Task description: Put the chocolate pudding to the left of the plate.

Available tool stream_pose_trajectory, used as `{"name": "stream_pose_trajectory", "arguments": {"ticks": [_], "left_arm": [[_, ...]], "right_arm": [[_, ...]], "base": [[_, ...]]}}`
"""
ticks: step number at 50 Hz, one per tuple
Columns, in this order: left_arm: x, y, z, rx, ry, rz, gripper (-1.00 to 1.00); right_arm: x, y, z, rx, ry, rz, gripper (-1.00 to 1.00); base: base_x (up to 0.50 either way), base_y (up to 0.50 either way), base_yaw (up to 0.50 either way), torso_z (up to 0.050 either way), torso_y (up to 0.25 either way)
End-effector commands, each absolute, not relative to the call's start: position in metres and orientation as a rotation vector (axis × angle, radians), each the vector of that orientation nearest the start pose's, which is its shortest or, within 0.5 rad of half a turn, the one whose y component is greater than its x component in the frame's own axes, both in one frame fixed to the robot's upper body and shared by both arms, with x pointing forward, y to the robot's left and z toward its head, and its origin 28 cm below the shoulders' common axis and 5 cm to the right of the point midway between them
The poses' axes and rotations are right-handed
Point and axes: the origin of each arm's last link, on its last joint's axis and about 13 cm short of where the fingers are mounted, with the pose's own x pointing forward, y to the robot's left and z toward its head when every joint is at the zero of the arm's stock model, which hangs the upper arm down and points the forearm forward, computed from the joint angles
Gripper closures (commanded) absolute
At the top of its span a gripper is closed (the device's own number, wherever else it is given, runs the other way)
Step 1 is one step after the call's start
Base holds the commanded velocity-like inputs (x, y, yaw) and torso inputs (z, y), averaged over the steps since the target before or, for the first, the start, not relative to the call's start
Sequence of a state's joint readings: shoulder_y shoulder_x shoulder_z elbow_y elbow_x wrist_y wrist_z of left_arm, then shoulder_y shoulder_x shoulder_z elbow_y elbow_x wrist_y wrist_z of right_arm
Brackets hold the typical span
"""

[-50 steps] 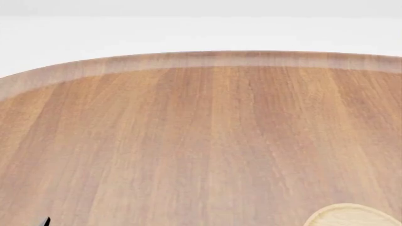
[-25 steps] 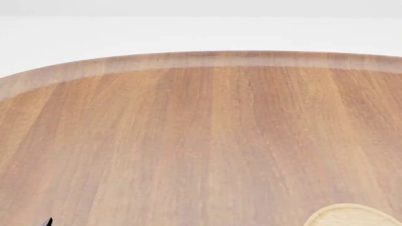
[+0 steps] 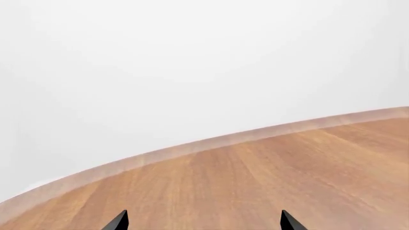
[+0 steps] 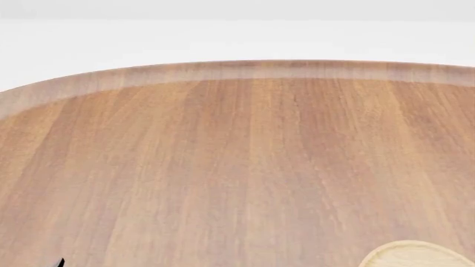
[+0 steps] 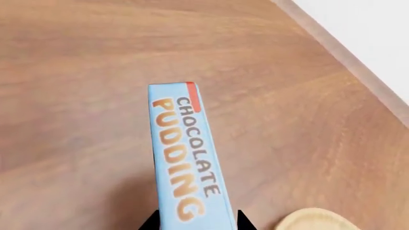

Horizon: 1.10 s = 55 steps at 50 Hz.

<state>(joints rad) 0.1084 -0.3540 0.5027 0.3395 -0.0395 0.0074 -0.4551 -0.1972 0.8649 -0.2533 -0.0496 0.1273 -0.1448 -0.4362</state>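
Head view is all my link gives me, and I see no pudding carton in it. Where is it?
Observer: The right wrist view shows the chocolate pudding gripped between the right gripper's fingertips, over bare table.
Operator: Anything close to it there?
Observer: Yes. The plate shows its rim just beside the carton, with a gap of tabletop between the two.
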Motion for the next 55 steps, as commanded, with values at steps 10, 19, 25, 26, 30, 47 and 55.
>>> {"name": "stream_pose_trajectory", "arguments": {"ticks": [10,19,25,26,30,47,55], "left_arm": [[0.160,0.176,0.042,0.154,-0.165,-0.117,-1.00],[0.160,0.176,0.042,0.153,-0.166,-0.118,-1.00],[0.160,0.176,0.042,0.153,-0.166,-0.117,-1.00],[0.160,0.176,0.042,0.154,-0.166,-0.117,-1.00],[0.160,0.176,0.042,0.153,-0.166,-0.116,-1.00],[0.160,0.176,0.042,0.153,-0.165,-0.117,-1.00],[0.160,0.176,0.042,0.153,-0.165,-0.118,-1.00]], "right_arm": [[0.185,-0.239,0.046,-0.662,0.222,0.798,1.00],[0.198,-0.236,0.047,-0.642,0.198,0.785,1.00],[0.202,-0.235,0.045,-0.626,0.190,0.782,1.00],[0.202,-0.235,0.044,-0.625,0.189,0.781,1.00],[0.203,-0.235,0.043,-0.615,0.186,0.782,1.00],[0.204,-0.237,0.034,-0.604,0.207,0.777,1.00],[0.210,-0.241,0.034,-0.602,0.218,0.750,1.00]], "base": [[0.00,0.00,0.00,0.000,0.000],[0.00,0.00,0.00,0.000,0.000],[0.00,0.00,0.00,0.000,0.000],[0.00,0.00,0.00,0.000,0.000],[0.00,0.00,0.00,0.000,0.000],[0.00,0.00,0.00,0.000,0.000],[0.00,0.00,0.00,0.000,0.000]]}}
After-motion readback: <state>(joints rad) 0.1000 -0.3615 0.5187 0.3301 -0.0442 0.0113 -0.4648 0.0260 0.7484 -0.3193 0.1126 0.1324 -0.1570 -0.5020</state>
